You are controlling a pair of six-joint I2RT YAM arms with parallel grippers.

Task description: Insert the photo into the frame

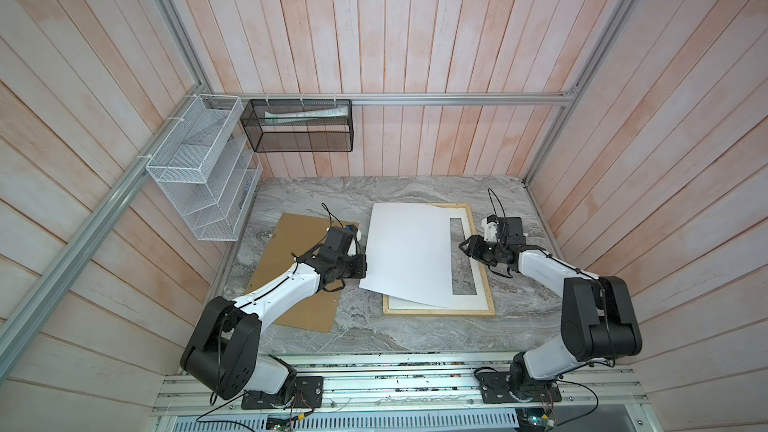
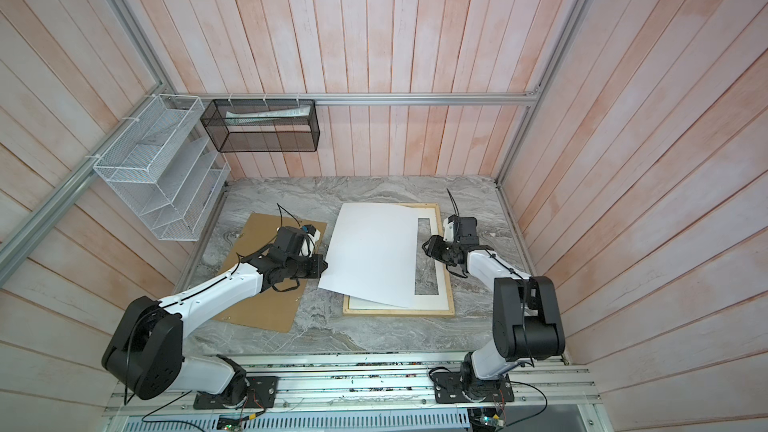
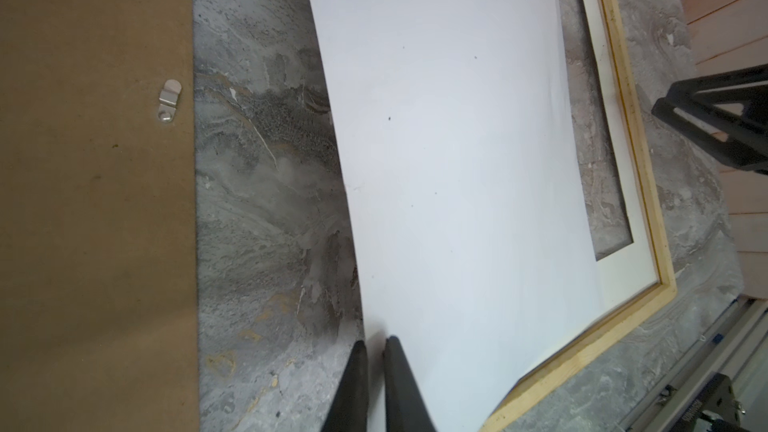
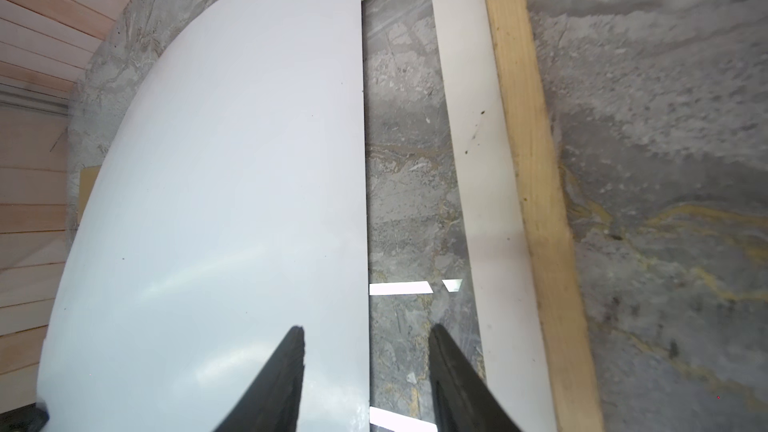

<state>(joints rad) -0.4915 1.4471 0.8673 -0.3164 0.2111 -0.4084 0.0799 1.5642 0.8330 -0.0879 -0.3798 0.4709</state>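
Across the frame [image 1: 436,312] the photo [image 1: 407,255] lies blank-side up, skewed, likely awaiting squaring; left fingers [image 3: 353,388] barely parted astride its edge, right fingers [image 4: 282,376] spread, empty.

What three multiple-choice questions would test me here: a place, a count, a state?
1. Where is the brown board? A) on the table, left of the frame B) inside the frame C) held in the air
2. How many wire baskets hang above the table? A) one B) two C) four
3. How does the photo lie? A) rolled up B) squarely in the frame C) askew over the frame, white side up
1 A: it lies flat there. 2 B: the white basket and the black basket. 3 C: its left corners overhang the frame.
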